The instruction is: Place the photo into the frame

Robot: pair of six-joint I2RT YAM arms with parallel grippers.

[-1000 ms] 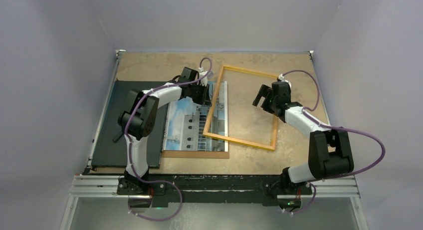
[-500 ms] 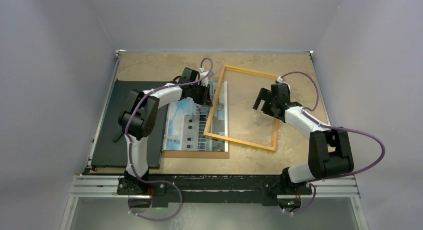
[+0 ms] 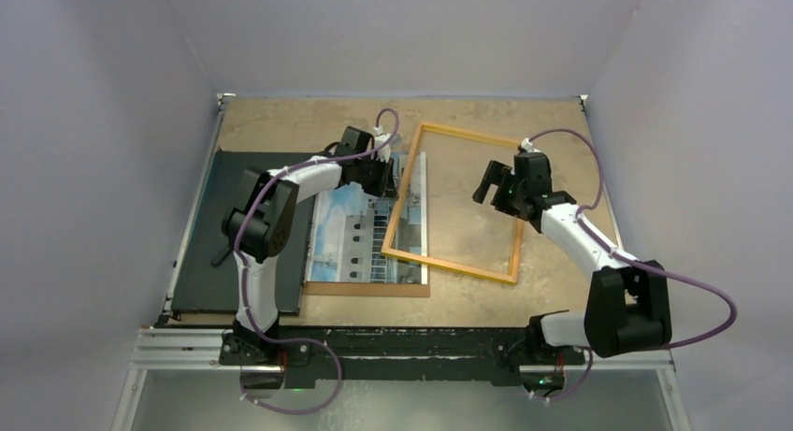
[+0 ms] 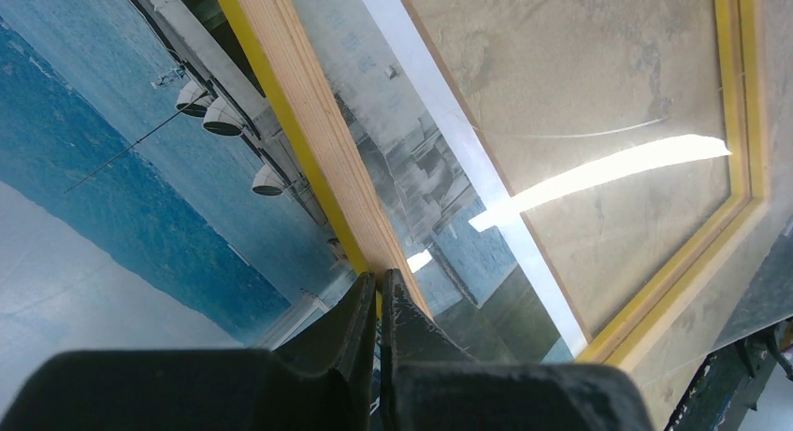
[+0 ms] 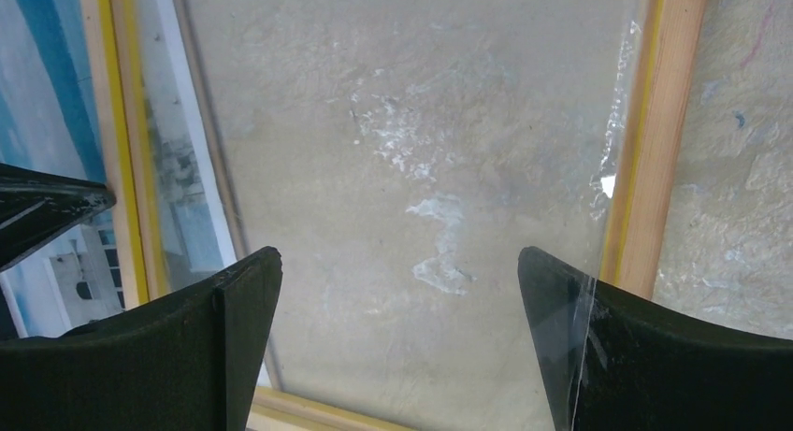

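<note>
From the top view, the frame (image 3: 451, 264) lies skewed on the bench (image 3: 281, 122), right of centre. Its left rail overlaps the right side of the photo (image 3: 348, 233). The photo rests on a brown backing board (image 3: 367, 289), with a black board (image 3: 208, 239) to its left. Your left hand (image 3: 388, 176) sits near the middle of the frame's left rail. Your right hand (image 3: 493, 184) is over the pane near the frame's right rail.

In the left wrist view, your left hand (image 4: 379, 289) has its fingers together, and the tips meet the frame's (image 4: 309, 122) wooden rail where it crosses the photo (image 4: 112, 169). You cannot tell from here whether the tips pinch anything or only rest on the rail. The bench shows through the clear pane to the right.

In the right wrist view, your right hand (image 5: 400, 259) has its fingers spread wide and holds nothing. It looks down on the pane, with the frame's (image 5: 656, 150) right rail just beside the right finger. A strip of the photo (image 5: 47, 66) shows at the left edge, beyond the left rail.
</note>
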